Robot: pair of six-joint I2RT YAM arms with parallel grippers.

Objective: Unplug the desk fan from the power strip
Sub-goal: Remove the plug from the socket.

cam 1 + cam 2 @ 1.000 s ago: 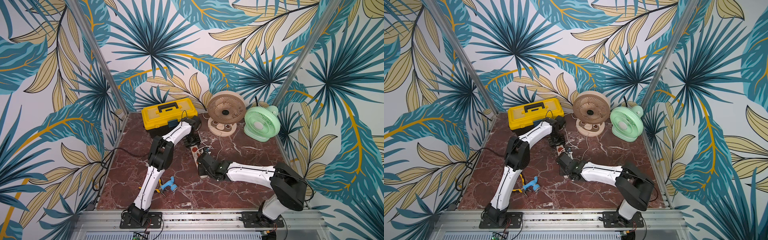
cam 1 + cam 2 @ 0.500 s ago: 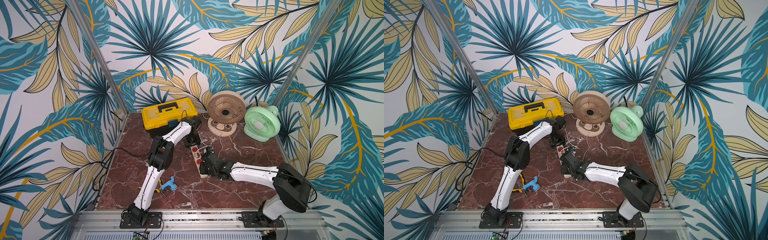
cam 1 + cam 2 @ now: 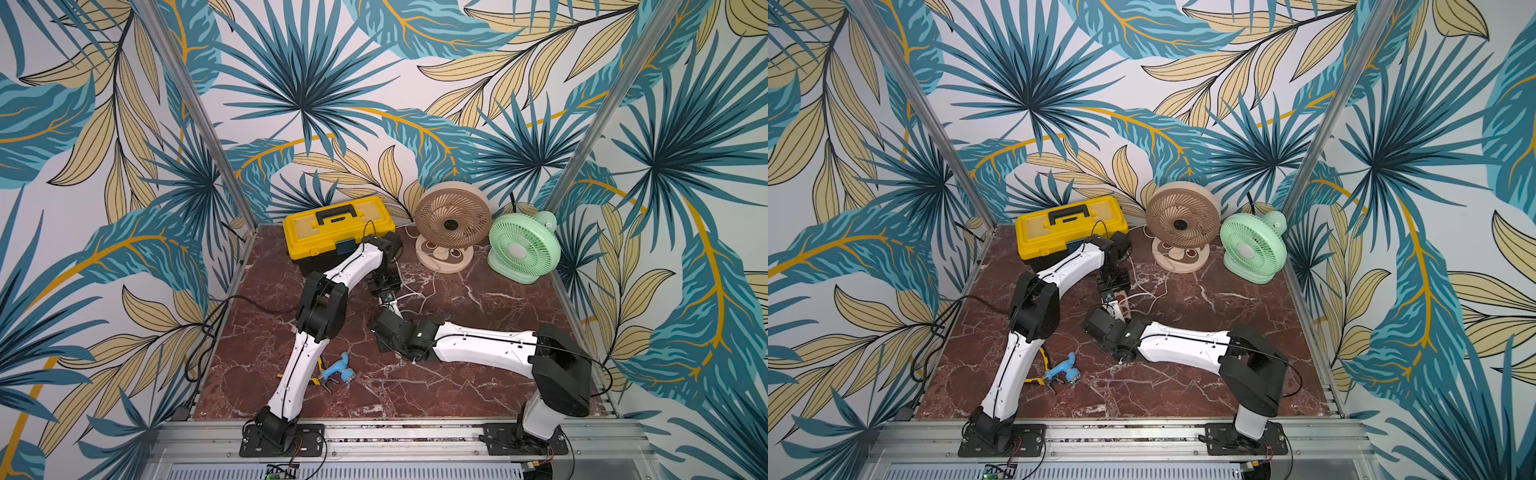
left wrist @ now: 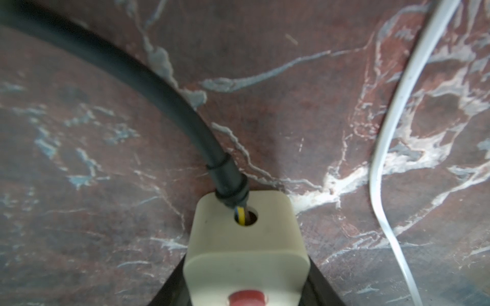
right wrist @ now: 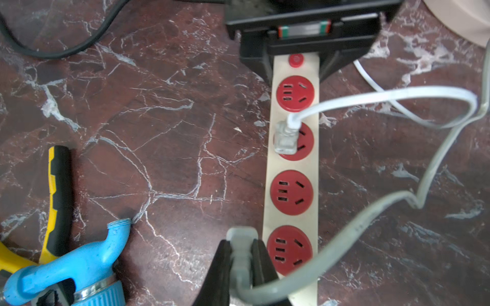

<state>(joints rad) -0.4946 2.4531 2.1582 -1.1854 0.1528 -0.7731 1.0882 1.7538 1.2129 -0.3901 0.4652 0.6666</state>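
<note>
The cream power strip (image 5: 291,165) lies on the marble with four red sockets in a row. My left gripper (image 4: 246,280) is shut on its button end, also seen in a top view (image 3: 384,286). My right gripper (image 5: 240,251) is shut on a grey plug (image 5: 242,235), held clear of the strip beside the empty end socket (image 5: 289,250). A clear white plug (image 5: 285,137) sits in the second socket. A beige fan (image 3: 453,216) and a green fan (image 3: 524,245) stand at the back. I cannot tell which fan the grey cord belongs to.
A yellow toolbox (image 3: 338,230) stands at the back left. A blue spray nozzle (image 5: 79,265) and yellow-black pliers (image 5: 57,185) lie left of the strip. The strip's black cable (image 4: 132,69) curves away. White and grey cords (image 5: 437,148) loop to the right of the strip.
My right gripper has moved left, with the grey plug in it. The left arm has stayed put on the strip's end.
</note>
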